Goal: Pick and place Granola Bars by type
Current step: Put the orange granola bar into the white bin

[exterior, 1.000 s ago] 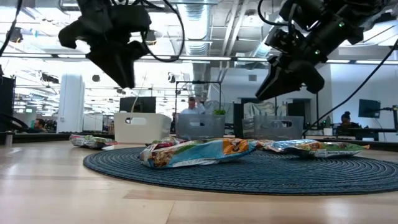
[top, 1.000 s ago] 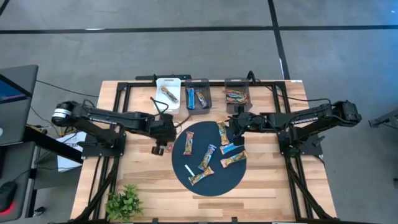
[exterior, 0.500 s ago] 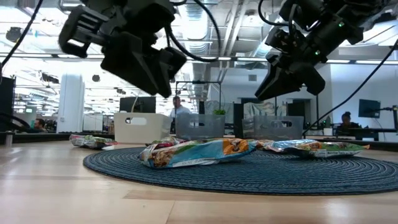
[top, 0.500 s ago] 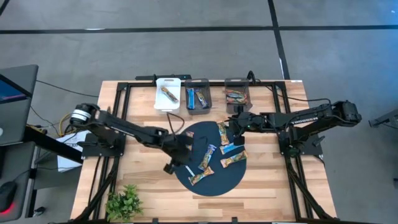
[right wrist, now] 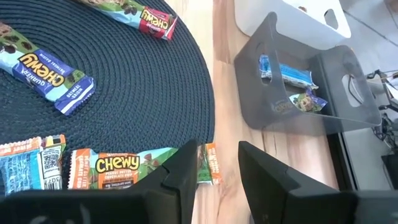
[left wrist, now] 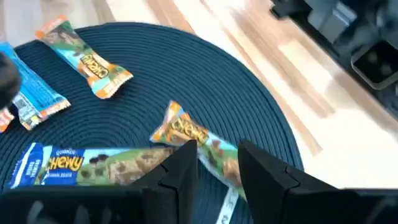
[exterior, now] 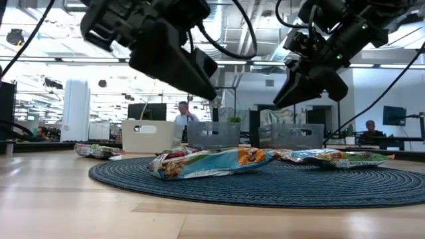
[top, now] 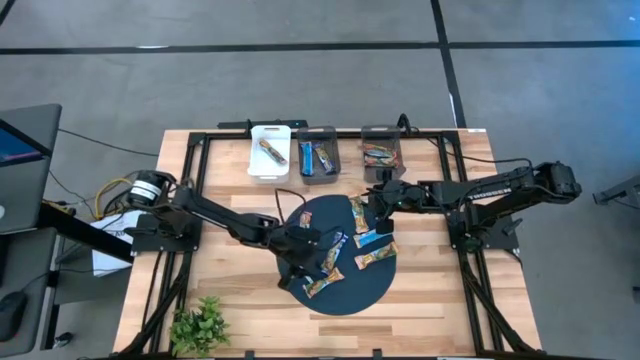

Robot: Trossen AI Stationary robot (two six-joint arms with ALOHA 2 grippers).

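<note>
Several granola bars lie flat on a round dark woven mat [top: 352, 292]: blue ones [top: 371, 238] and orange-ended ones [top: 375, 257]. My left gripper [top: 312, 256] hangs open over the mat's left half, slanting down. An orange-ended bar [left wrist: 186, 132] and a blue bar [left wrist: 81, 165] lie just beyond its fingertips [left wrist: 219, 160], and nothing is between them. My right gripper [top: 374, 206] hangs open over the mat's far right edge, clear of the bar [right wrist: 134, 168] below it. In the low view both grippers [exterior: 199, 70] [exterior: 292, 93] are well above the bars.
Along the far edge stand a white tray [top: 270, 165] and two dark bins [top: 318, 168] [top: 381, 165], each holding bars. The nearer dark bin [right wrist: 305, 106] shows blue bars inside. A small green plant [top: 200, 325] stands at the near left corner. People stand in the room behind.
My left gripper has swung from beside the mat's left edge toward the table's right and near edge, out over the mat. It has come down and tipped from pointing steeply down to a shallower slant. The bars have not moved.
</note>
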